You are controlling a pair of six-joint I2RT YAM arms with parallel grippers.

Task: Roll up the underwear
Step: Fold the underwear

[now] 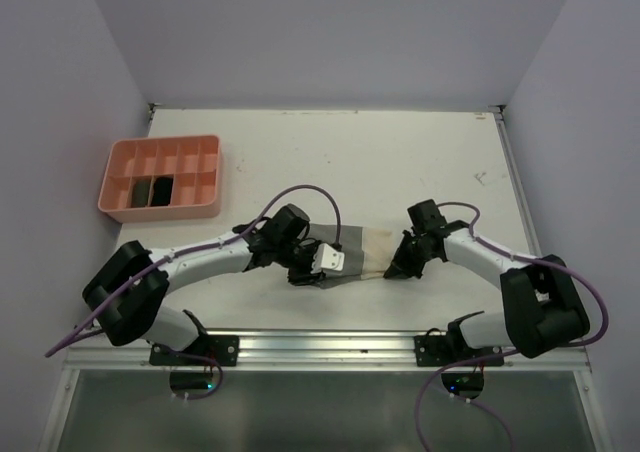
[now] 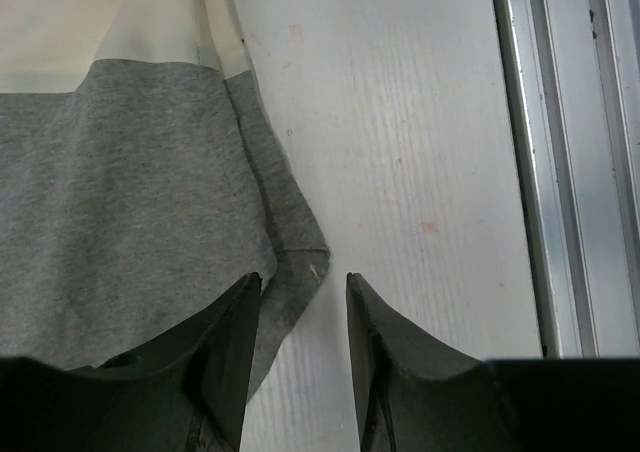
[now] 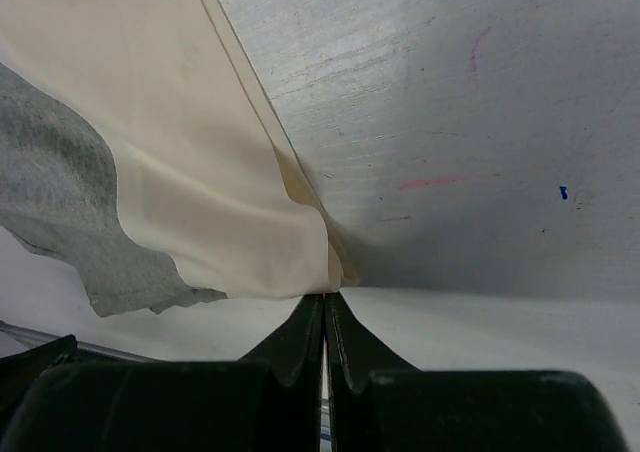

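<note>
A grey and cream underwear [image 1: 365, 247] lies flat near the table's front edge, between my two grippers. In the left wrist view its grey part [image 2: 130, 192] fills the left side, with cream above it. My left gripper [image 1: 322, 275] is open, and its jaws [image 2: 303, 284] straddle the grey corner low over the table. My right gripper [image 1: 392, 270] is shut [image 3: 325, 297] on the corner of the cream part [image 3: 200, 172], which is lifted a little off the table. Two black rolls [image 1: 150, 190] sit in compartments of the pink tray.
The pink compartment tray [image 1: 205, 177] stands at the far left of the white table [image 1: 400, 162]. A metal rail [image 1: 330, 344] runs along the front edge, and shows at the right of the left wrist view [image 2: 570, 172]. Walls enclose the table.
</note>
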